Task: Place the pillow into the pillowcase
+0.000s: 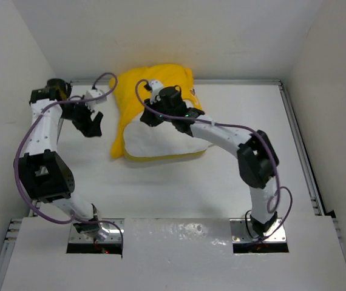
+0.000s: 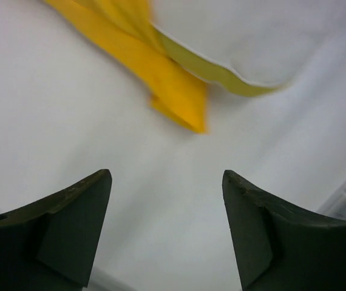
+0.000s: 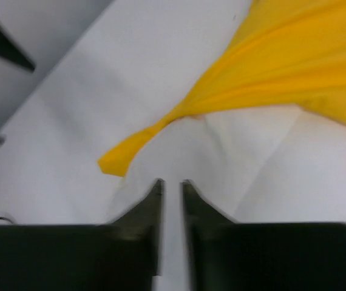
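You see: one pillow (image 1: 164,138), one pillowcase (image 1: 126,115), one desk (image 1: 173,188), two tools: left tool (image 2: 167,182), right tool (image 3: 172,185).

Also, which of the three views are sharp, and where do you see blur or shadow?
Top view: sharp and evenly lit, with only soft shadows beside the arms; the pillow has crisp edges. Left wrist view: the pillowcase corner is out of focus, and the left fingers are dark with little detail. Right wrist view: blurred all over, the right fingers have smeared edges and the pillowcase folds are soft.
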